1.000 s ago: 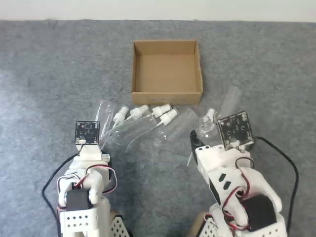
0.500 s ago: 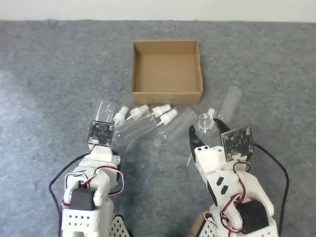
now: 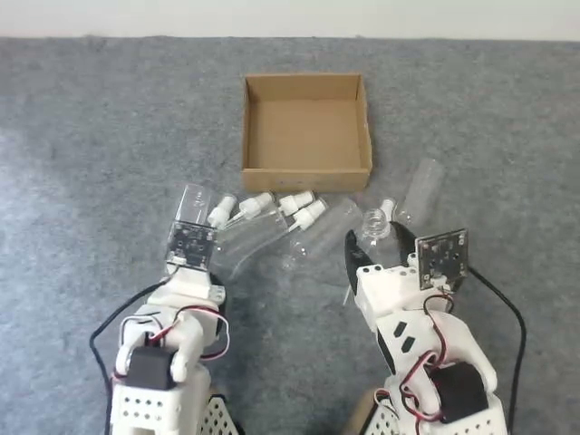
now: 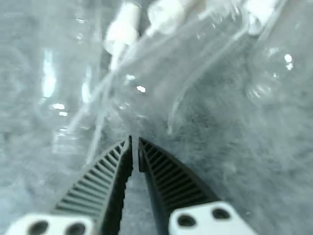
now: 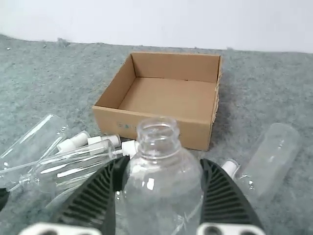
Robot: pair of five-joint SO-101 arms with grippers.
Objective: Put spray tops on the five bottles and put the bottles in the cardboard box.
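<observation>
My right gripper [image 5: 162,165] [image 3: 377,245] is shut on a clear bottle [image 5: 157,183] [image 3: 375,224] that stands upright with its neck open, in front of the cardboard box [image 3: 306,169] [image 5: 151,122]. My left gripper [image 4: 135,145] is shut with nothing in it, low over the carpet just short of a lying clear bottle [image 4: 186,54] [image 3: 246,236]. Other clear bottles lie at the left [image 3: 193,206], in the middle [image 3: 319,237] and at the right [image 3: 421,188] [image 5: 269,154]. White spray tops [image 3: 256,205] [image 3: 306,216] [image 3: 222,211] lie loose between the bottles and the box.
Grey carpet [image 3: 109,136] covers the table on all sides of the box. The box's inside [image 3: 306,127] holds nothing. One more spray top [image 3: 388,207] lies beside the held bottle, near the box's right front corner.
The left arm has moved to the right. The right arm has shifted slightly forward, and the bottle in it has come out from under the wrist board, standing upright.
</observation>
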